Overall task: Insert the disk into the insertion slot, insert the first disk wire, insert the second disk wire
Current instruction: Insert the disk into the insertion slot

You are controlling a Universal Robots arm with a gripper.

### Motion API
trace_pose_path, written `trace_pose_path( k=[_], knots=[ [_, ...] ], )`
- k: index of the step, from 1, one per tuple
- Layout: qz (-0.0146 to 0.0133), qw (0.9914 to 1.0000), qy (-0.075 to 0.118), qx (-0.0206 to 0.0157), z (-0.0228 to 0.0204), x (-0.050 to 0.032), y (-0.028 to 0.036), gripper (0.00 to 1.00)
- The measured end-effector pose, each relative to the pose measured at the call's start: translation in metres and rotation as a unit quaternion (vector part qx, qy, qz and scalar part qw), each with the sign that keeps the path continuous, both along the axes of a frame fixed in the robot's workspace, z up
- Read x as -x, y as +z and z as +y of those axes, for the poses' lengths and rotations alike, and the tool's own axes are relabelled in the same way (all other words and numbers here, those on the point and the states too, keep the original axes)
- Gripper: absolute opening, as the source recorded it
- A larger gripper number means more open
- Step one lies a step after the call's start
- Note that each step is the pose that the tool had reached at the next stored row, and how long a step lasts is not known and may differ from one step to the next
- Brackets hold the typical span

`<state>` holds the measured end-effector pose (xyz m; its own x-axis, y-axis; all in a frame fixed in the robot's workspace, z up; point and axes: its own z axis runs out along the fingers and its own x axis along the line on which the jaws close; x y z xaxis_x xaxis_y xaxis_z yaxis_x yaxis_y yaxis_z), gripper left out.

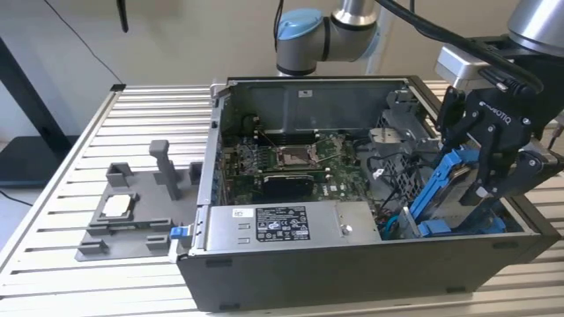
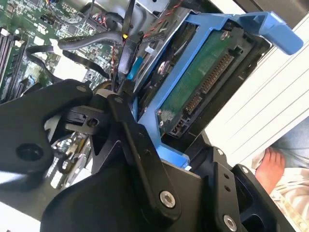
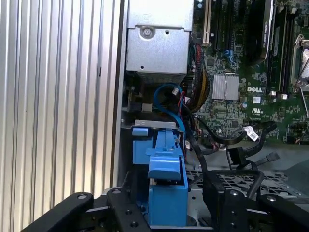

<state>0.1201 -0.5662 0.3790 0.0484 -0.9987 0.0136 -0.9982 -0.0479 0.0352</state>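
Blue-framed disk point(image 2: 203, 82); black gripper point(image 1: 489, 188); green motherboard point(image 1: 242, 162).

This is a robotics lab or test workshop. A ribbed aluminium bench point(image 1: 150, 112) fills most of the exterior view. At the centre of it stands a desktop computer case point(image 1: 352, 284) with its side off and its motherboard point(image 1: 291, 162) bare. An industrial robot arm point(image 1: 321, 33) with blue joint caps enters at the top, its black gripper point(image 1: 489, 181) at the right. A grey fixture plate point(image 1: 123, 231) lies at lower left. A plain pale wall point(image 1: 176, 39) runs across the upper left.
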Motion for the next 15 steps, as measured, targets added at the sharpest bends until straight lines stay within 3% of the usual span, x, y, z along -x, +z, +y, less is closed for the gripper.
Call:
trace_pose_path(
  k=[2, 4, 5, 9, 11, 13, 15],
  knots=[
    [-0.0001, 1.00000, 0.000, 0.0000, 0.0000, 0.0000, 0.0000, 0.64],
    [-0.0003, 1.00000, 0.000, 0.0000, 0.0000, 0.0000, 0.0000, 0.51],
    [-0.0004, 1.00000, 0.001, 0.0000, 0.0000, 0.0000, 0.0000, 0.51],
    [-0.0007, 1.00000, 0.001, 0.0001, 0.0000, 0.0000, 0.0000, 0.34],
    [-0.0008, 1.00000, 0.001, -0.0002, 0.0000, 0.0000, 0.0000, 0.32],
    [-0.0014, 0.99999, 0.001, -0.0042, 0.0000, 0.0002, 0.0001, 0.32],
    [-0.0016, 0.99999, 0.001, -0.0051, 0.0001, 0.0002, 0.0000, 0.32]
  ],
)
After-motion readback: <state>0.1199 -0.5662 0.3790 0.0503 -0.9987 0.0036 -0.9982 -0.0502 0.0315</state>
